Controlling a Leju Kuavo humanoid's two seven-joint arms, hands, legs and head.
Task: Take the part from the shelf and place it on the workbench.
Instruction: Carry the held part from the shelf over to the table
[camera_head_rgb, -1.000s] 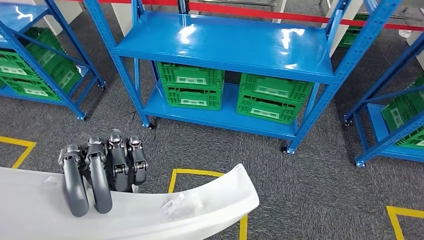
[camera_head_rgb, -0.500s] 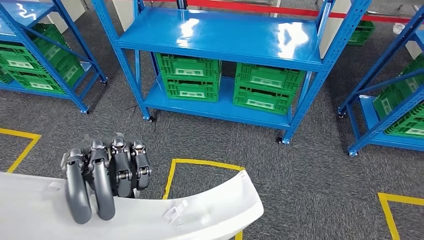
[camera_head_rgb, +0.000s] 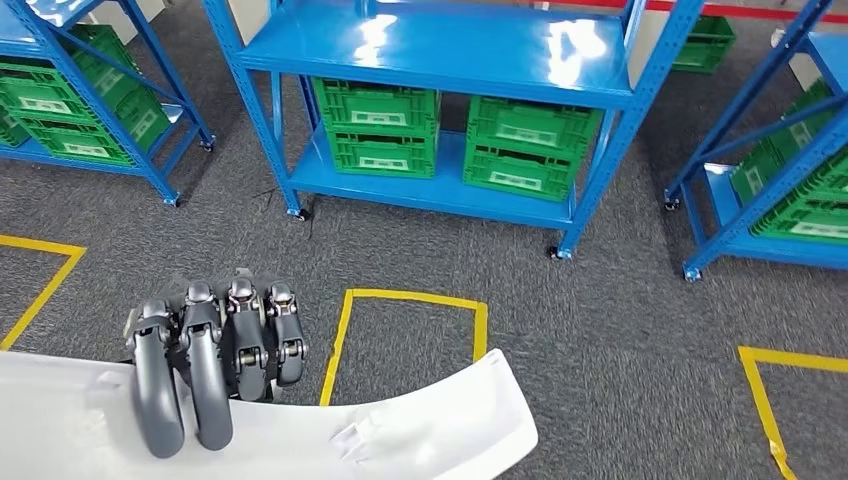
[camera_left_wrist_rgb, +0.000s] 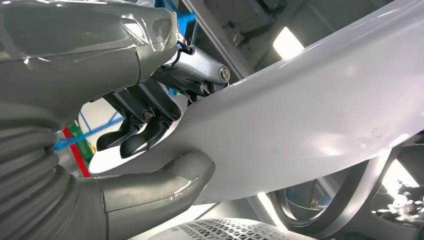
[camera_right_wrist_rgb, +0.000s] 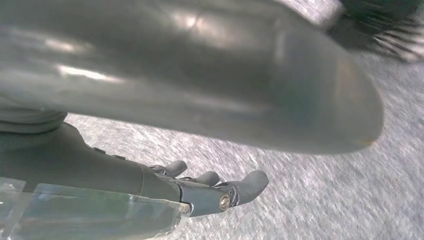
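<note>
I've got the part (camera_head_rgb: 400, 435), a long, curved white panel, across the bottom of my head view, carried low in front of the body with its rounded end sticking out to the right over the grey carpet (camera_head_rgb: 600, 330). The left hand (camera_head_rgb: 210, 365) sits on its upper edge, fingers (camera_head_rgb: 205, 400) hooked down over the near face. From the left wrist camera the reason is plain: the thumb (camera_left_wrist_rgb: 165, 182) presses from one side and the darker fingers (camera_left_wrist_rgb: 135, 137) wrap the other, so the panel is clamped across its thin section. That suits a long piece like this (it would swing if held by a tip).

The right hand (camera_right_wrist_rgb: 215, 192) shows in its own wrist view with fingers extended and a little apart, nothing between them, over carpet. A large smooth grey shape lies across that picture; I can't tell what it is, or whether that hand bears on the panel at all.

Ahead stands the blue shelf (camera_head_rgb: 440, 55), top level bare, green crates (camera_head_rgb: 455, 140) on the lower one, and yellow floor tape (camera_head_rgb: 410, 300) between us. So I judge the pick done and the carry under way. I see no workbench yet, so I'd turn first, watching that free end near the shelf posts.
</note>
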